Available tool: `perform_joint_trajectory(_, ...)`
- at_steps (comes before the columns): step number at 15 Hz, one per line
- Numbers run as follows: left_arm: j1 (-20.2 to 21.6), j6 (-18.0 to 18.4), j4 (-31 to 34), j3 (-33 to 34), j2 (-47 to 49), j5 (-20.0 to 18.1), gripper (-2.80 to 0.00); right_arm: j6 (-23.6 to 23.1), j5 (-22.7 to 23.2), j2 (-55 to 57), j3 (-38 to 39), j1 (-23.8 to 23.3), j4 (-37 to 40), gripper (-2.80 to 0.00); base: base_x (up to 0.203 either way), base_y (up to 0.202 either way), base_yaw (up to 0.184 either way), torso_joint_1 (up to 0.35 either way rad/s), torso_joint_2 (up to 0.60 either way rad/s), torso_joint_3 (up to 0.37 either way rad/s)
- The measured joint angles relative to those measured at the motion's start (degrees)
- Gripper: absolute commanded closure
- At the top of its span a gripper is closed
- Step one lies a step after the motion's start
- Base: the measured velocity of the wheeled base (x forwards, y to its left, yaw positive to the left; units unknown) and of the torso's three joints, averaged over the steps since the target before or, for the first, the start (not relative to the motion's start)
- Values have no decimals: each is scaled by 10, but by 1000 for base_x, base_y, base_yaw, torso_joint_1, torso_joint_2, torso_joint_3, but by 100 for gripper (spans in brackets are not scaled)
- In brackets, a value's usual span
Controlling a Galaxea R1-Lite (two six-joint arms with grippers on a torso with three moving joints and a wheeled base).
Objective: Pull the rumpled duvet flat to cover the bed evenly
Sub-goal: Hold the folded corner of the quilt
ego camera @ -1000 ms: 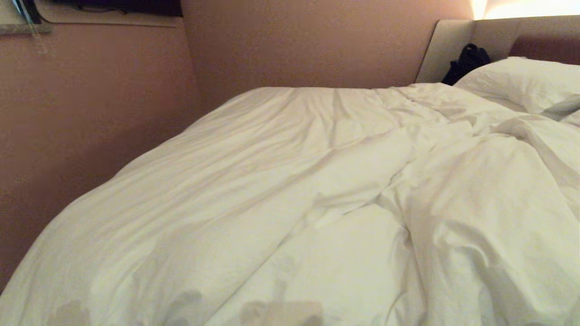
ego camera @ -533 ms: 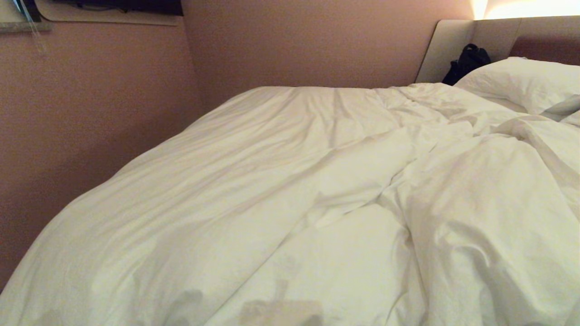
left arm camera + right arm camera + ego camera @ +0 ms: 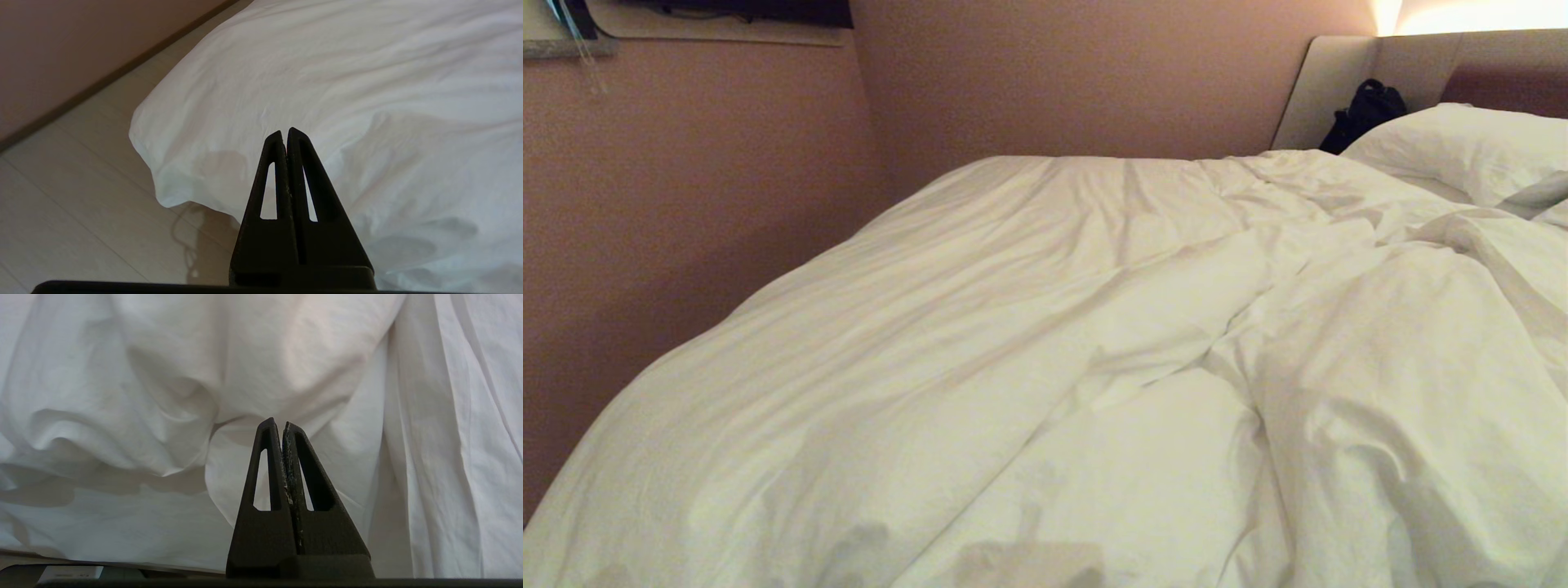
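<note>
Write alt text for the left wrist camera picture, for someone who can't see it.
The left tool, black and shut with nothing between its tips, points at a rounded corner of the white duvet hanging over the pale floor. A pinkish wall runs behind.

Duvet (image 3: 1029,343) was plain white, no print, creases reading as soft grey-beige shadow under warm light; cooler white in the wrist views. Pillow (image 3: 1462,151) was the same plain white. Headboard (image 3: 1339,82) was beige at its side panel, with a brown panel (image 3: 1511,86) behind the pillow. A black bag-like thing (image 3: 1364,114) sat against the beige. Wall (image 3: 703,204) was a flat dusty pink-brown, unpatterned. Floor (image 3: 73,196) was pale beige in wide planks with thin seams, edged by a dark brown skirting line (image 3: 102,81). Left pincer (image 3: 284,132) was matt black; right pincer (image 3: 282,424) was black too, with pale scuffing along the inner edges.
</note>
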Motion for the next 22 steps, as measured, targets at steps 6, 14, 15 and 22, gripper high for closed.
perform_joint_trajectory(6,-132,0,-3,22,-37,113,0,0,0,0,0,0,0,0,0,0,0,0,0,0)
perform_joint_trajectory(14,-270,28,-14,102,-158,151,0,0,0,0,0,0,0,0,0,0,0,0,0,0)
perform_joint_trajectory(15,-276,42,-20,115,-179,147,0,0,0,0,0,0,0,0,0,0,0,0,0,0)
perform_joint_trajectory(22,-283,83,-123,246,-273,103,0,0,0,0,0,0,0,0,0,0,0,0,0,0)
